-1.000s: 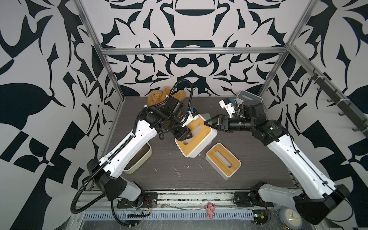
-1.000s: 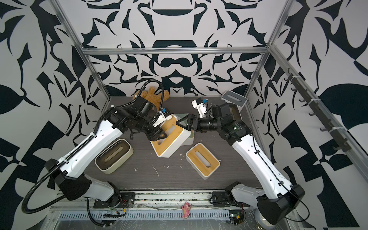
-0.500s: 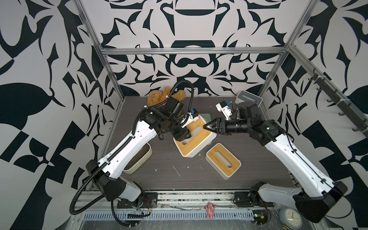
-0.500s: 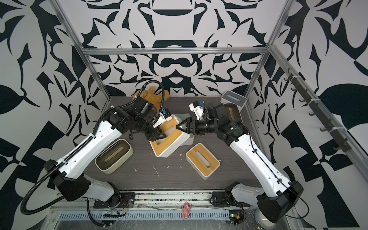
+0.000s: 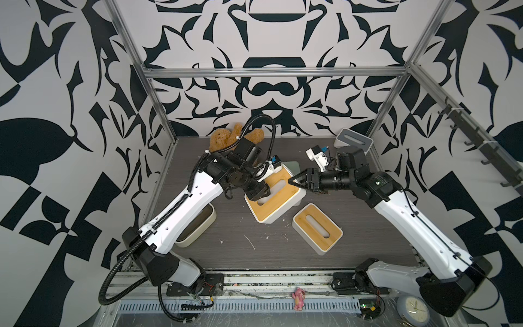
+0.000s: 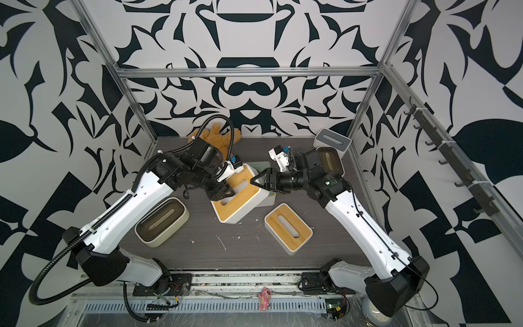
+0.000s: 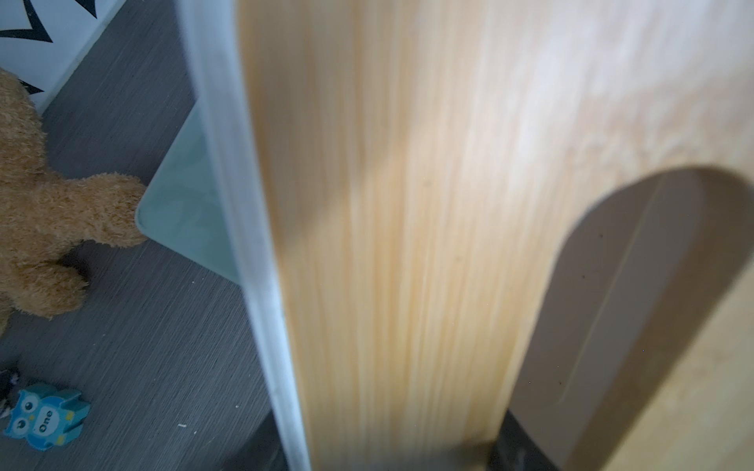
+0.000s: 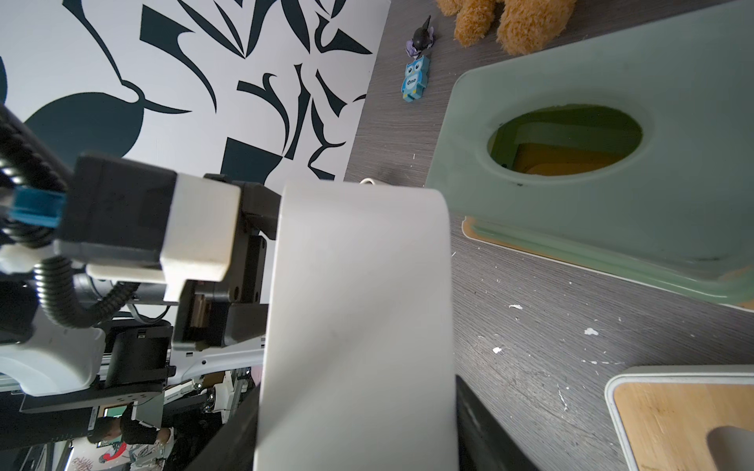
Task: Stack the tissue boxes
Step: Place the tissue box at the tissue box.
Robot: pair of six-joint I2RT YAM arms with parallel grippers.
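Observation:
A white tissue box with a bamboo lid [image 5: 278,195] [image 6: 240,195] is tilted over the table's middle, held at both ends. My left gripper [image 5: 259,195] [image 6: 226,195] is shut on its lid edge [image 7: 408,204], one finger in the slot. My right gripper [image 5: 294,181] [image 6: 256,181] is shut on its white end wall [image 8: 359,285]. The sage green box [image 5: 293,165] [image 8: 612,204] lies just behind it. A second bamboo-lidded box [image 5: 317,228] [image 6: 288,226] lies flat in front of the right arm.
A cream box with a dark lid [image 6: 161,220] sits front left beside the left arm. Another cream box [image 6: 329,160] and a grey-lidded box [image 5: 352,140] stand at the back right corner. A teddy bear [image 5: 223,138] and a blue owl toy [image 7: 45,416] lie at the back.
My right gripper has closed on the held box's end wall. The left gripper keeps its hold, and the box has shifted slightly.

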